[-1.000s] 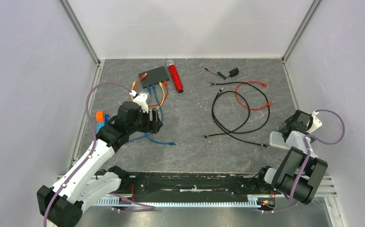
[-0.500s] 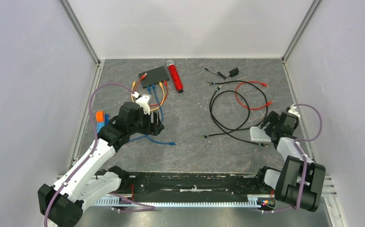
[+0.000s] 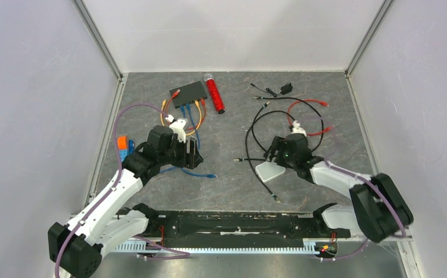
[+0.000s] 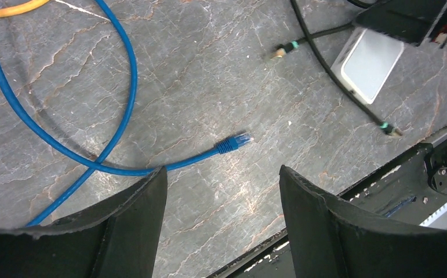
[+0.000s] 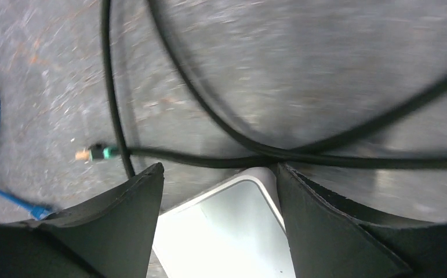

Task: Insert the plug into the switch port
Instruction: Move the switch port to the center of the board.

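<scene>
Top external view: grey marbled tabletop [image 3: 232,145] between pale lavender walls [image 3: 35,87].

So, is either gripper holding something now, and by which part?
The left gripper holds nothing. The right gripper seems to clamp the white box across its two opposite sides.

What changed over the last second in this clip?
The right tool swung from the right side toward the centre, carrying the white box and dragging the black cables leftward. The left tool, open above the blue plug, barely shifted; switch and red tube stayed put.
</scene>
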Controlling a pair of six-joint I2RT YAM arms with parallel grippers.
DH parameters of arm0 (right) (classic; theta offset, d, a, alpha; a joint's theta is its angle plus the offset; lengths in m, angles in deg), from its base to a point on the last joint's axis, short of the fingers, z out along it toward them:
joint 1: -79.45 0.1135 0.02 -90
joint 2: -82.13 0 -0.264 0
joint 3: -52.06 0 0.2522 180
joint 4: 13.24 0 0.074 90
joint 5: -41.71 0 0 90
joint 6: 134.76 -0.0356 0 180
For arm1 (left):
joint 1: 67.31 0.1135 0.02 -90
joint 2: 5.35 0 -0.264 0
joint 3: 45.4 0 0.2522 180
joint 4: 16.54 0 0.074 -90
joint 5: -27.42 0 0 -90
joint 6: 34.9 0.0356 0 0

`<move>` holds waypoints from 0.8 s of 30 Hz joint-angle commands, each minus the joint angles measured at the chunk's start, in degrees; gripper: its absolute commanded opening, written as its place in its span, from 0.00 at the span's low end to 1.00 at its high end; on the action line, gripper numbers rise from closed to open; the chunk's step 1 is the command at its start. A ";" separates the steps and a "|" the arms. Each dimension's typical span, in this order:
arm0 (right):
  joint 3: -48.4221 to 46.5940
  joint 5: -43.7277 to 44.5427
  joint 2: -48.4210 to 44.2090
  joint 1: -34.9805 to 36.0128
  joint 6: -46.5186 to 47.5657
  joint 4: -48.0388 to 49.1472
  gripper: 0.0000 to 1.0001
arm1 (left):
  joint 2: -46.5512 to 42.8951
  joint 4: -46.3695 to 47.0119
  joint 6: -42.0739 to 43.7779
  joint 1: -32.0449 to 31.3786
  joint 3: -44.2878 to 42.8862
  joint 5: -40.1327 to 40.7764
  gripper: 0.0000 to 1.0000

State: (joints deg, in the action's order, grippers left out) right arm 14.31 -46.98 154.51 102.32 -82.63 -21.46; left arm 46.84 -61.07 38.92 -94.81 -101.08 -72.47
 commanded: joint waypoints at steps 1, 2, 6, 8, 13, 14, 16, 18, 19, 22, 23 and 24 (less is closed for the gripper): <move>-7.47 1.52 9.27 7.65 -1.42 -3.67 0.73 | -0.76 0.88 0.01 -0.29 0.19 -1.78 0.75; -9.19 1.06 11.28 8.66 -1.35 -4.02 0.73 | -1.00 0.88 -0.28 -0.27 0.35 -1.82 0.75; -12.22 2.74 13.50 10.94 -0.02 -4.22 0.71 | -1.10 0.96 -1.20 -0.27 1.08 -3.23 0.75; -13.55 1.28 13.70 10.92 4.51 -3.92 0.71 | -0.48 1.10 -1.54 -0.27 1.36 -4.94 0.75; -23.15 3.43 14.82 11.01 17.58 -14.87 0.75 | 1.69 1.71 -2.47 -0.27 1.63 -6.68 0.75; -23.96 5.46 14.09 10.99 17.39 -16.72 0.76 | 2.13 2.19 -2.93 -0.27 1.72 -7.06 0.75; -24.10 8.66 12.08 10.98 16.96 -18.65 0.78 | 3.10 3.99 -4.15 -0.27 1.89 -8.61 0.74; -23.25 9.39 10.68 10.94 19.47 -17.97 0.80 | 4.38 5.56 -5.70 -0.40 1.98 -10.22 0.73; -23.28 8.93 10.69 10.74 21.60 -17.77 0.80 | 5.02 6.62 -6.76 -0.55 2.36 -10.89 0.72; -24.32 1.63 12.41 9.71 26.78 -16.84 0.76 | 7.21 10.74 -10.00 -2.24 4.01 -13.09 0.69; -24.64 0.67 12.87 9.45 27.24 -16.76 0.73 | 8.13 12.23 -11.19 -3.52 4.45 -13.31 0.68; -24.99 0.63 13.20 8.94 27.26 -16.95 0.71 | 8.92 13.77 -12.28 -5.57 4.89 -13.05 0.67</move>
State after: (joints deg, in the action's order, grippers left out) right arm -8.07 -42.77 166.70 112.42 -61.47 -37.72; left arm 53.26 -55.23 33.43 -96.10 -97.93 -81.61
